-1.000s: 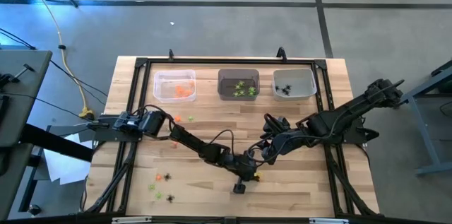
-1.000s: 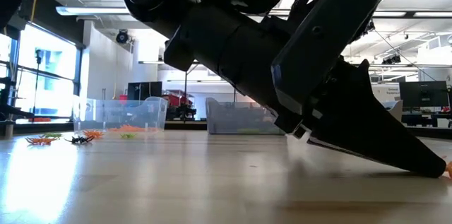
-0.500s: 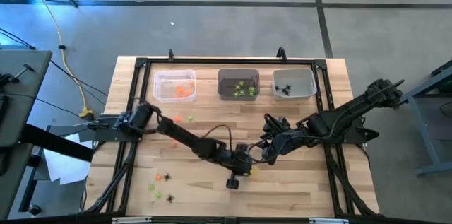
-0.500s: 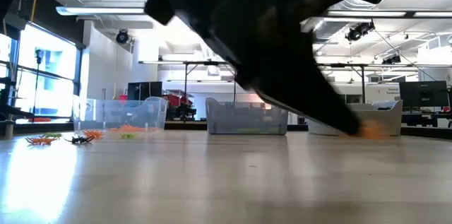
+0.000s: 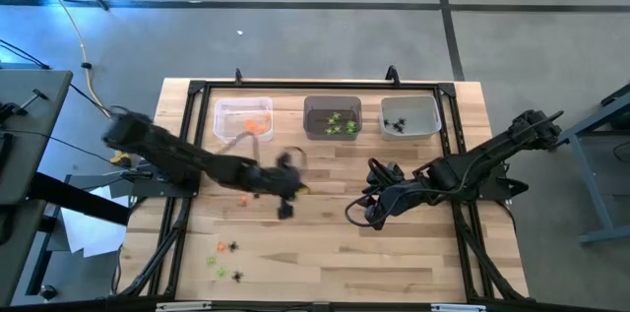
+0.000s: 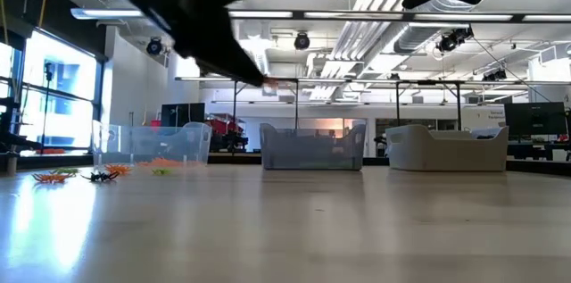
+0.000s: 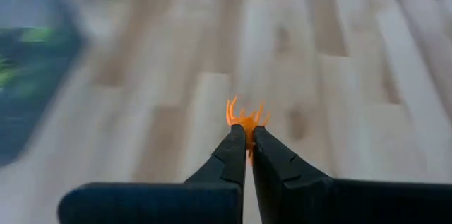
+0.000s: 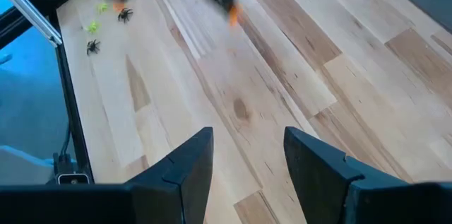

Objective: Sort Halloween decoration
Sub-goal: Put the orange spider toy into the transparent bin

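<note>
halloween trinkets of tiny moulded plastic lie in several places. from the high view we see orange ones in the clear rectangular bin point(image 5: 243, 118), lime-green ones in the grey middle bin point(image 5: 332, 117), black spiders in the pale bin point(image 5: 410, 115), and a few loose trinkets point(image 5: 226, 260) near the front left of the wooden table point(image 5: 413, 263). the left gripper point(image 5: 298, 190) hangs over the table in front of the clear and grey bins, an orange speck at its tip. the right gripper point(image 5: 356, 214) sits to its right, well apart from it.

at table height we see the left arm dark and high, its tip carrying a small orange bit point(image 6: 268, 81), and the loose trinkets point(image 6: 98, 174) on the boards at far left.

through the left wrist camera, the fingers point(image 7: 233, 155) are pressed together, pinching an orange spiky trinket point(image 7: 245, 118) above bare wood.

through the right wrist camera, that gripper's fingers point(image 8: 191, 160) stand spread wide with nothing between them.
</note>
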Available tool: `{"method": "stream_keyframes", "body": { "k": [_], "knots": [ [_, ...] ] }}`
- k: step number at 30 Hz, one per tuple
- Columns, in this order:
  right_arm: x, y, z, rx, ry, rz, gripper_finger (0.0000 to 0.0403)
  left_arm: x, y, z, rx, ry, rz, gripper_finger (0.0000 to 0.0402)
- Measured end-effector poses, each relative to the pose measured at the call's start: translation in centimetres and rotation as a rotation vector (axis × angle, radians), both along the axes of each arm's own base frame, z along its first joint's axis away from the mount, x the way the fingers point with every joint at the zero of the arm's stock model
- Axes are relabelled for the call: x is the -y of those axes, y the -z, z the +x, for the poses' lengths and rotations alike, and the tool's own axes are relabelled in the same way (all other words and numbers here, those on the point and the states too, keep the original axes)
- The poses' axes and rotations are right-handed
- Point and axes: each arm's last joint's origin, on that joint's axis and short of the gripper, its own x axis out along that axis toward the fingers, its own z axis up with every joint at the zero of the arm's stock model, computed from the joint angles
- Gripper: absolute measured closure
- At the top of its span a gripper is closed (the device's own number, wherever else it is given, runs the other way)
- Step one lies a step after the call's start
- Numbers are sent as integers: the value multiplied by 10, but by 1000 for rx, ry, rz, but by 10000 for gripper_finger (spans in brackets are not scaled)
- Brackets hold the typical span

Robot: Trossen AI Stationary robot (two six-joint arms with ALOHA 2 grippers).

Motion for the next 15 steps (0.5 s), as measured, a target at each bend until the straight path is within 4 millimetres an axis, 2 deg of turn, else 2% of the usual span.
{"method": "stream_keyframes", "body": {
  "k": [5, 9, 12, 15],
  "knots": [
    [0, 0, 0, 2, 0, 1, 231, -31, -14, -63, 119, -165, 44, 401],
    [0, -1, 0, 8, 1, 4, 231, -55, -16, -103, 175, -356, 121, 401],
    [0, -1, 0, 7, 0, 3, 231, -68, -11, -123, 184, -463, 158, 401],
    [0, 0, 1, 7, 1, 4, 231, -81, -7, -134, 186, -584, 199, 401]
  ]
}}
